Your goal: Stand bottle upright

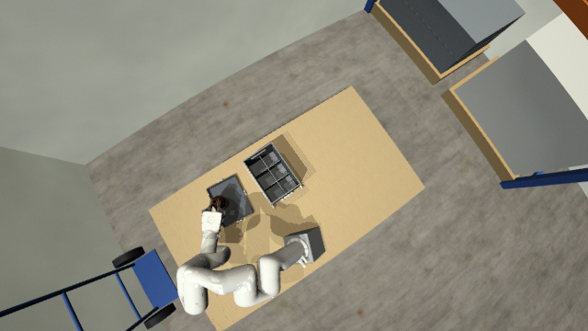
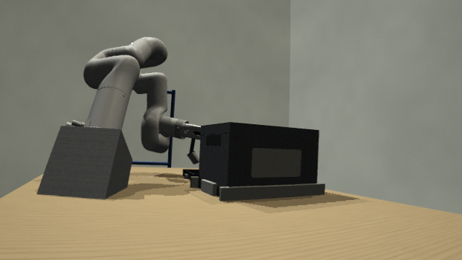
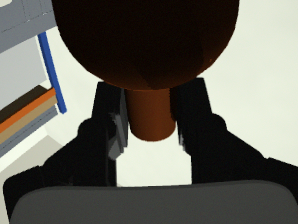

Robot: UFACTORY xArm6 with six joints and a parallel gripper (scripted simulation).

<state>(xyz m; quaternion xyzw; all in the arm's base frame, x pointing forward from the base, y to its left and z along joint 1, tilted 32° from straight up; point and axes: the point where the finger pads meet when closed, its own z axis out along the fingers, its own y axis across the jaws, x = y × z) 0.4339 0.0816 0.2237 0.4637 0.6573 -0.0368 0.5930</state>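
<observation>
The bottle [image 3: 148, 36], dark brown, is caught by its neck between the two black fingers of the gripper [image 3: 152, 131], which is clamped on it. From above it shows over the near-left part of the dark tray [image 1: 231, 195], just beside the wrist. Whether its base touches the tray cannot be told; the crate [image 2: 260, 155] hides it in the side view. That crate, with its six compartments, sits just right of the tray on the wooden table [image 1: 358, 152].

The risk, as I judge it: releasing while the bottle is tilted or off the surface would let it topple or roll; dragging could shift the tray.

No readable writing or labels appear.
</observation>
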